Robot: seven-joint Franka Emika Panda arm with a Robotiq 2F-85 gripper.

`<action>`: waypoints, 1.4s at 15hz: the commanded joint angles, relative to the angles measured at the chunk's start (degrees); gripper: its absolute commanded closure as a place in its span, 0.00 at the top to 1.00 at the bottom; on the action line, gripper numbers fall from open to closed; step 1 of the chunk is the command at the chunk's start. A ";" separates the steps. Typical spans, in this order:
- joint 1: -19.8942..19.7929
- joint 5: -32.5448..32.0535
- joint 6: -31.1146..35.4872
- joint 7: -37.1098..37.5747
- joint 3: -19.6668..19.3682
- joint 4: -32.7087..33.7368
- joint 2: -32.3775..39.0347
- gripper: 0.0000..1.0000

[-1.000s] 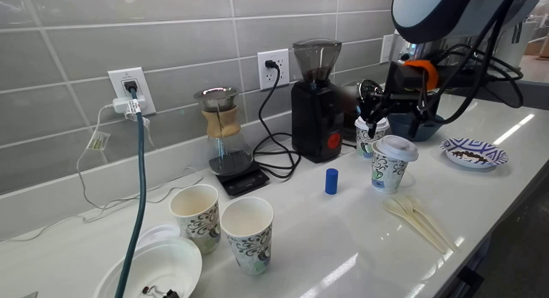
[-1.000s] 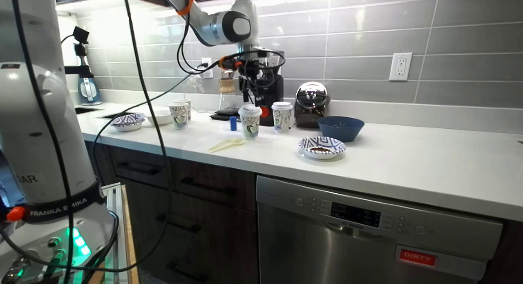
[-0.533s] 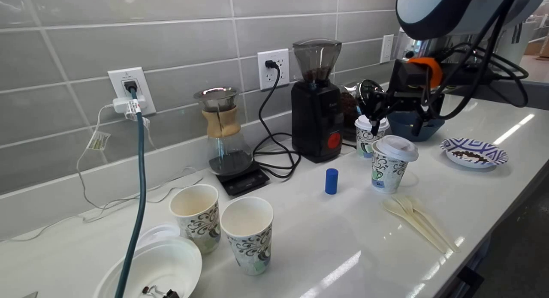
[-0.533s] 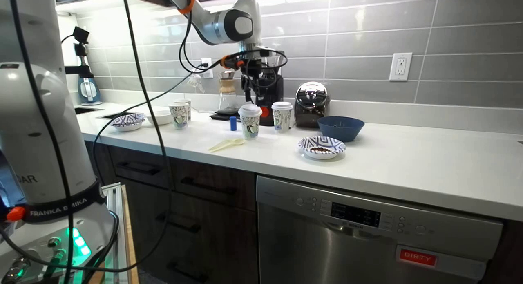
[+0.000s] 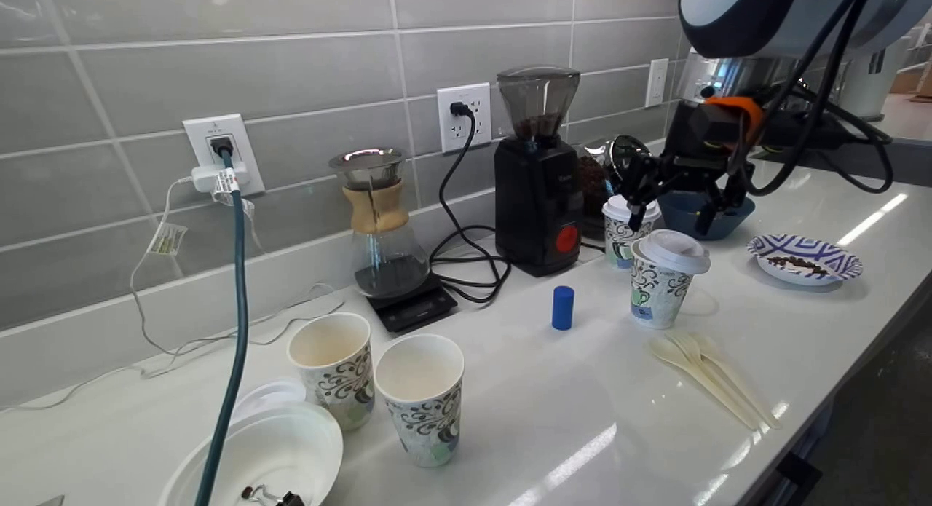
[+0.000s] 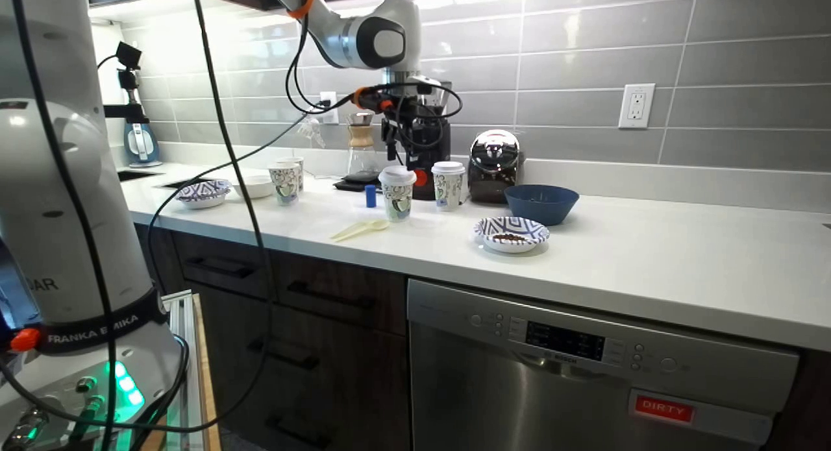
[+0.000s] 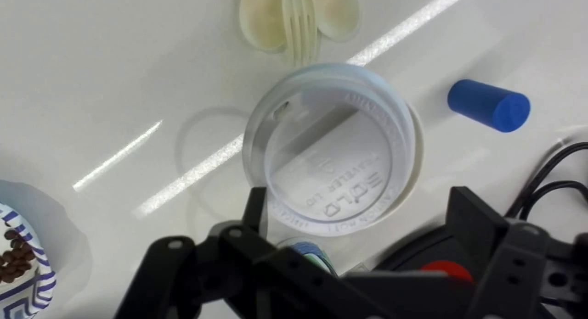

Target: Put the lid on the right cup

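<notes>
The white lid [image 5: 673, 251] rests on the patterned white paper cup [image 5: 657, 298]. Both also show in an exterior view, the lid [image 6: 397, 174] above the cup [image 6: 397, 202]. In the wrist view the lid [image 7: 330, 167] sits off-centre, with a crescent of cup rim [image 7: 418, 149] bare on one side. My gripper [image 5: 670, 220] is open and empty, with its fingertips above and behind the lid. In the wrist view the gripper [image 7: 358, 193] has its jaws wide apart; one finger [image 7: 255, 209] overlaps the lid's edge in the picture, and I cannot tell whether it touches.
Another lidded cup [image 5: 630, 233] stands just behind. A black grinder [image 5: 539, 200], a blue cylinder [image 5: 563, 308] and plastic cutlery [image 5: 706, 375] are near. A blue bowl [image 5: 728, 213] and a patterned plate [image 5: 844, 262] lie beyond. Two open cups [image 5: 429, 426] stand farther off.
The arm and open gripper have shifted slightly to the right in both exterior views. The lid and cups have not moved.
</notes>
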 commanded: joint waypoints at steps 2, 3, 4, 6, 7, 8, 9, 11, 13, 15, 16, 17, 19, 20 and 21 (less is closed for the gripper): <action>-0.84 1.78 -1.24 -2.21 -0.25 -2.78 -3.06 1.00; -0.97 1.68 -1.24 -2.15 -0.37 -3.40 -3.49 1.00; -1.09 1.64 -1.26 -2.08 -0.53 -3.83 -3.80 1.00; -1.43 2.74 -0.88 -3.12 -0.74 -4.73 -4.48 1.00; -1.61 3.41 -0.04 -4.07 -0.84 -5.24 -4.70 1.00; -1.81 4.40 0.11 -5.08 -0.94 -5.47 -4.79 1.00; -2.01 5.47 0.58 -6.43 -1.02 -5.76 -4.88 1.00; -2.43 8.28 0.68 -9.63 -1.12 -6.10 -4.79 1.00; -2.76 10.86 0.44 -12.53 -1.16 -6.05 -4.41 1.00; -2.96 12.60 0.81 -15.08 -1.21 -6.29 -4.28 1.00; -3.03 12.88 0.96 -15.68 -1.27 -6.32 -4.07 1.00; -3.10 13.13 1.19 -16.29 -1.31 -6.39 -3.87 1.00; -3.11 13.74 1.91 -17.27 -1.29 -6.55 -3.62 1.00; -3.10 14.14 1.95 -17.66 -1.28 -6.46 -3.51 1.00; -3.08 14.64 2.23 -17.98 -1.23 -6.35 -3.34 1.00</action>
